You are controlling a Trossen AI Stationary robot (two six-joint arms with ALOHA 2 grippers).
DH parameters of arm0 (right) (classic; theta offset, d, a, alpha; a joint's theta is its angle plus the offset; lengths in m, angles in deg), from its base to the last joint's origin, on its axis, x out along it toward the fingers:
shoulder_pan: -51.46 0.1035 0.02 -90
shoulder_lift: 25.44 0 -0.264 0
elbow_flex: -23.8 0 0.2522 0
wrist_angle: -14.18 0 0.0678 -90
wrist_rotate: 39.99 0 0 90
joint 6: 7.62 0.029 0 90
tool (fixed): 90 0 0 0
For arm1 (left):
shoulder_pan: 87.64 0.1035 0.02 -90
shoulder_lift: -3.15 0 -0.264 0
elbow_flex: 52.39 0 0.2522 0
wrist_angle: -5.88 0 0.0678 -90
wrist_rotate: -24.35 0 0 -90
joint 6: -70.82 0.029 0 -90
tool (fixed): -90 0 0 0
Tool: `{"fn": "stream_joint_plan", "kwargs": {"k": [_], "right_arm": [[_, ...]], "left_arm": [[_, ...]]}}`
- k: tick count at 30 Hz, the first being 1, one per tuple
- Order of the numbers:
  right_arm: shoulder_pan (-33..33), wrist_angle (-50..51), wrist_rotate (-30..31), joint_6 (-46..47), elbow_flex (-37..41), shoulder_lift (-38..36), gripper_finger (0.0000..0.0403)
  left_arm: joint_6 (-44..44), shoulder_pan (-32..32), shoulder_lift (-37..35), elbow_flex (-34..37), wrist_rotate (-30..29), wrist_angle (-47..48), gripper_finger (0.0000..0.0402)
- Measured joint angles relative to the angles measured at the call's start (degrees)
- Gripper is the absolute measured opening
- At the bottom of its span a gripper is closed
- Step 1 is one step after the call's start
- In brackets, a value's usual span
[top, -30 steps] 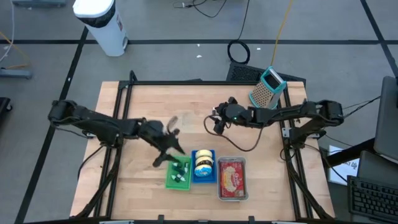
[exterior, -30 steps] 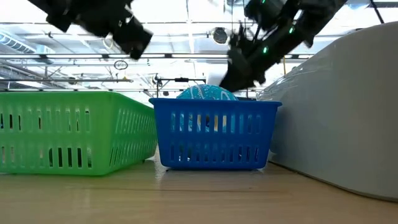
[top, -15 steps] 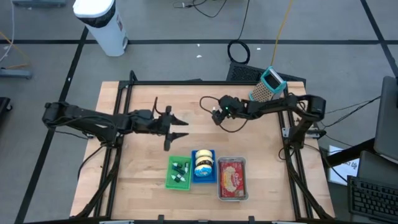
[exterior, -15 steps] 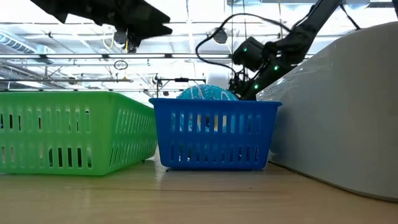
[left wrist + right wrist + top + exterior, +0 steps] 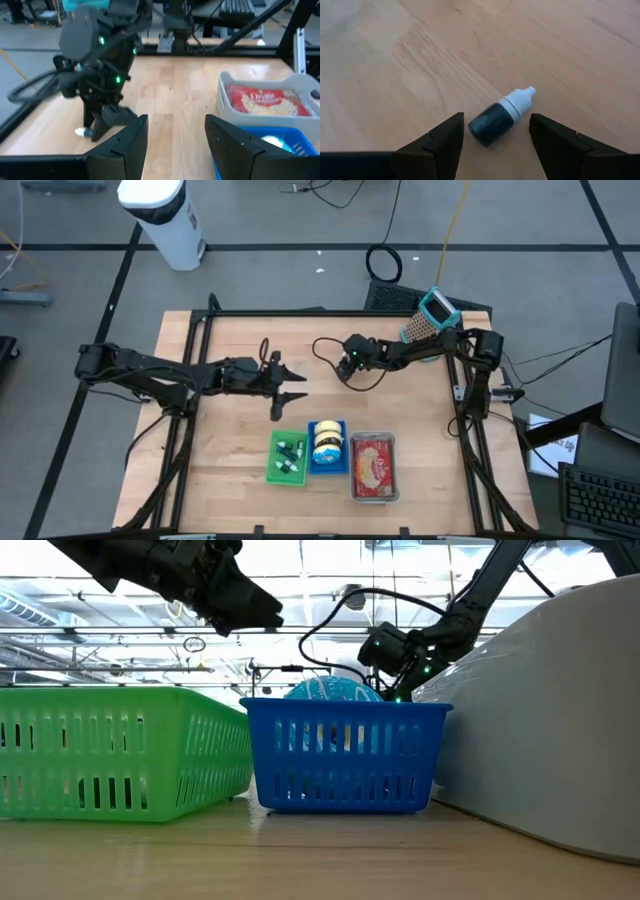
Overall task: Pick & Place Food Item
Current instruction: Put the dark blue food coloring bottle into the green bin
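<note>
Bottle is the task's thing: a small dark dropper bottle with a white cap, lying on its side on the bare wood between the two fingers of the right claw, not touched by them.

Largest is the table, a wooden top in a black frame. The left arm reaches across it from the left side, and the right arm comes in from the right side.

On the near side from the left claw stand three containers in a row. The tray holds red-packed food and is the widest. The green basket has small bottles in it. The blue basket, between these two, holds three round donut-like items.

The right claw is low over the far middle of the table, pointing down at the wood. Its fingers are wide, one on each side of the bottle, with a gap on both sides.

The left claw hangs above the table, well apart from the bottle and just beyond the baskets. Its fingers are also wide and hold nothing. In the left wrist view the right claw stands ahead of it, with the white cap showing at its foot.
</note>
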Motion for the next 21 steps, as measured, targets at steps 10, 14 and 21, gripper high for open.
{"fn": "stream_joint_plan", "kwargs": {"k": [10,14,21], "right_arm": [[0.0,0.7,0.5,-4.6,-0.1,0.7,0.0179],[-0.1,0.3,1.3,-4.8,-0.1,0.7,0.0127],[-0.1,-0.3,1.3,-8.4,0.0,0.8,0.0034]], "left_arm": [[-0.5,0.0,1.3,0.0,0.0,0.0,0.0196],[-0.5,0.0,1.3,0.0,0.0,-0.4,0.0196],[-0.5,0.0,1.3,0.0,0.0,-0.4,0.0196]]}}
